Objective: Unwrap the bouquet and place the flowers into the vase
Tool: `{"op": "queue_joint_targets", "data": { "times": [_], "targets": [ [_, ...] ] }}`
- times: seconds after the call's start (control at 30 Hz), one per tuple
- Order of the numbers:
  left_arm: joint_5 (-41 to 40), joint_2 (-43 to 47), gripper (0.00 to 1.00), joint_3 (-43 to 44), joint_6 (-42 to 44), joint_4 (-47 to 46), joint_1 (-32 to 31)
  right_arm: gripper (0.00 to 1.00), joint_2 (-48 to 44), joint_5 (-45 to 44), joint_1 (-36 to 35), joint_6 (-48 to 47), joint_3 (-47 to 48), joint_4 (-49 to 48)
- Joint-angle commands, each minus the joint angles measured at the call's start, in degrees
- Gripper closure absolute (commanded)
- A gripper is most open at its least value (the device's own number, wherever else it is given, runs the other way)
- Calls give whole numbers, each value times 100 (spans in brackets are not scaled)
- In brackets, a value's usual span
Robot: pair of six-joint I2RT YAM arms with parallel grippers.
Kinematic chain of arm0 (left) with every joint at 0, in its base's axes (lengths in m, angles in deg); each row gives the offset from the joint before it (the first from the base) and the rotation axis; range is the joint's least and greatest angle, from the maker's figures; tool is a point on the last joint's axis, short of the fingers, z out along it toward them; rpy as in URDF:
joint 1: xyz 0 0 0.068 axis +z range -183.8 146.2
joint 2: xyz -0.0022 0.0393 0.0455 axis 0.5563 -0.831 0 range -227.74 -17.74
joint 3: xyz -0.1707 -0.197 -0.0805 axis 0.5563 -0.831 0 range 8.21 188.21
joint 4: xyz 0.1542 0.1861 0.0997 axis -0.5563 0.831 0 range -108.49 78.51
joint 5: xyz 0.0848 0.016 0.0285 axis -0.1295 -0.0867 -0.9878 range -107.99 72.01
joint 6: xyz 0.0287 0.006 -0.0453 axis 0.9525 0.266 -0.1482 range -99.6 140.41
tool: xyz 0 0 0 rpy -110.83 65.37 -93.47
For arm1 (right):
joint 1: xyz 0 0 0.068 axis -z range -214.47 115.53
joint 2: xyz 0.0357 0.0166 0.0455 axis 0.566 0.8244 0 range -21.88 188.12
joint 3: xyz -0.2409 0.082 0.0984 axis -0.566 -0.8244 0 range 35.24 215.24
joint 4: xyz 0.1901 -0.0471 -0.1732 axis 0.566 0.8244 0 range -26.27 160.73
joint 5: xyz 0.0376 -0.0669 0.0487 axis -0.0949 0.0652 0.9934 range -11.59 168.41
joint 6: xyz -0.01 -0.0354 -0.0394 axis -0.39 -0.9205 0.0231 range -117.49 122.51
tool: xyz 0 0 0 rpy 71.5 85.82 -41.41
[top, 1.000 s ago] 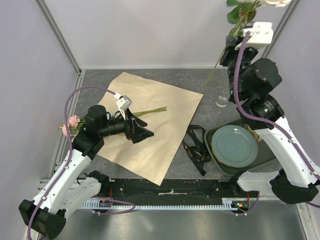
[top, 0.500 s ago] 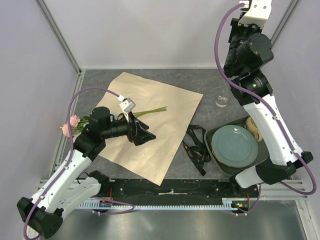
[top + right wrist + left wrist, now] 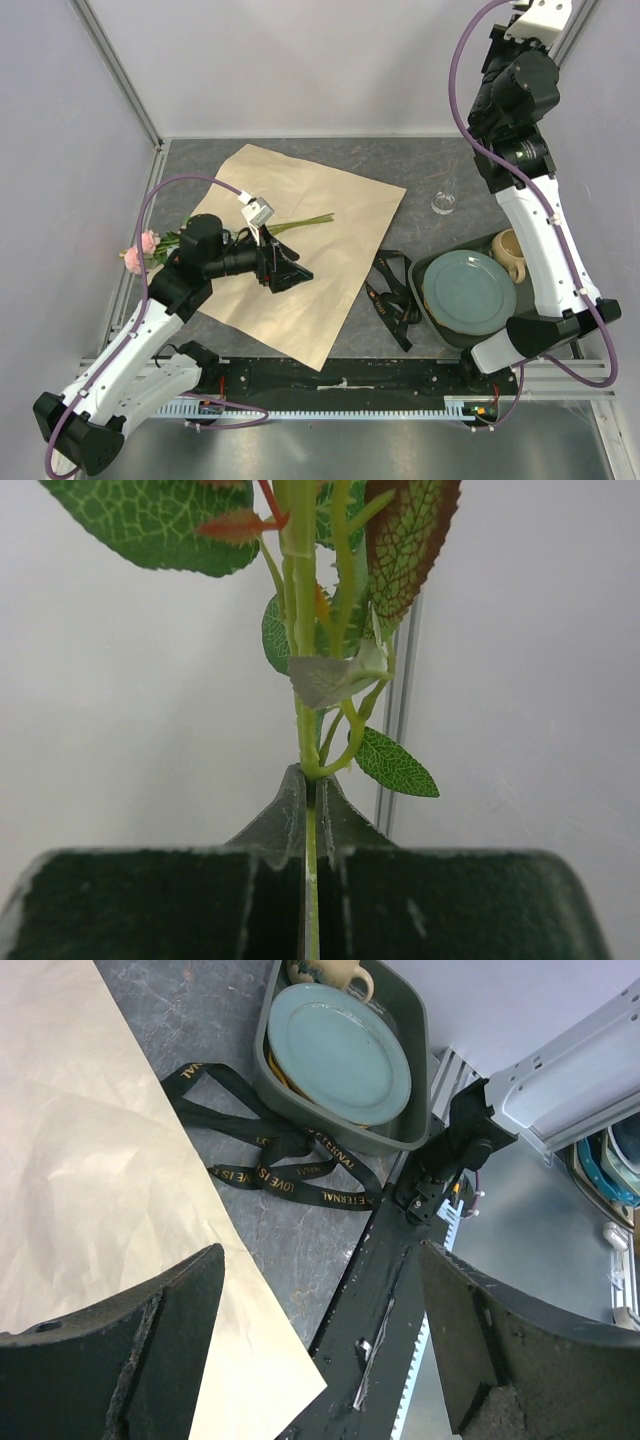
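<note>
Only the right wrist view shows us the right gripper (image 3: 308, 792). Its fingers are pressed tight on a thin green flower stem (image 3: 303, 720), and leaves rise above them against a pale wall. In the top view that gripper and its flower are cut off by the upper edge, so we see only the right arm (image 3: 515, 100) reared up, far right of the kraft paper (image 3: 320, 195).

The top view gives us the left gripper (image 3: 285, 268) over the middle of the paper, jaws spread wide with nothing between them. Its own camera shows the two dark fingers (image 3: 165, 1345) apart above the paper's edge. Just off that edge lies the black ribbon (image 3: 275, 1150) with gold lettering. Past the ribbon a tray (image 3: 425, 1070) holds a plate (image 3: 335, 1050) and a mug (image 3: 325, 972).

The remaining flowers (image 3: 300, 221) lie across the paper, with a pink bloom past its left edge. The vase (image 3: 443, 202) stands upright, apart from the paper's right corner.

The table (image 3: 400, 160) is mottled grey, and the walls (image 3: 300, 60) are pale lilac.

A second ago the right arm was nearer the vase, with the stem slanting down toward it. It has since moved the flower out of the top view. The left arm has hardly moved.
</note>
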Motion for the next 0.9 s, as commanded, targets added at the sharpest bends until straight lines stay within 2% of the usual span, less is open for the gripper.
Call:
{"op": "queue_joint_targets", "data": {
  "times": [0.0, 0.57, 0.87],
  "targets": [
    [-118, -34, 16, 23, 174, -15, -19, 100, 104, 316, 151, 348, 120, -102],
    [-127, -140, 16, 40, 174, -15, -10, 100, -72, 510, 389, 586, -407, 65],
    [-118, -158, 16, 31, 165, -15, -10, 100, -238, 668, 529, 832, -1021, -5]
  ]
}}
